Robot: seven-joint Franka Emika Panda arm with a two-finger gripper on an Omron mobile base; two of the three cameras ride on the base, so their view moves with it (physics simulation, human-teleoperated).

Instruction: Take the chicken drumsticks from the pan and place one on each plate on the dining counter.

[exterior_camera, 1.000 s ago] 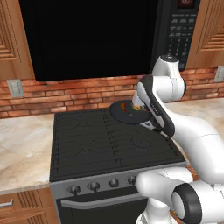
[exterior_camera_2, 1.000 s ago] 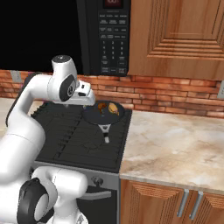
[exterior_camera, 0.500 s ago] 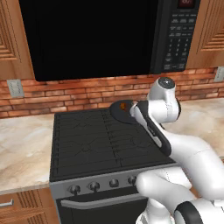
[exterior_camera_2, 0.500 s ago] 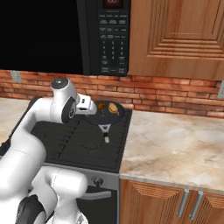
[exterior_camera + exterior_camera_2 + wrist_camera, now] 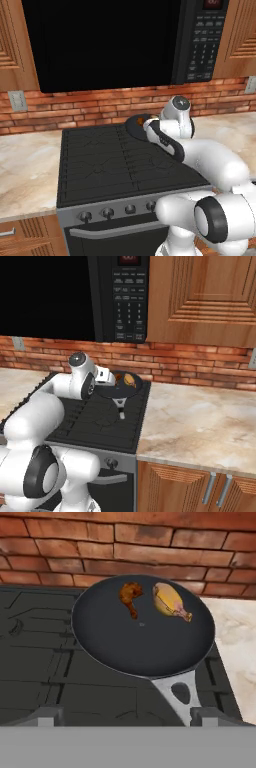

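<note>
Hand view shows the gripper (image 5: 122, 717) with jaws wide and empty, aimed at the pan (image 5: 143, 628) on the stove's (image 5: 35, 667) back right corner, probably to reach the two chicken drumsticks (image 5: 131, 596) near its far rim.

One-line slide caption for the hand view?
Open gripper looks down on the pan holding two chicken drumsticks on the stove.
</note>
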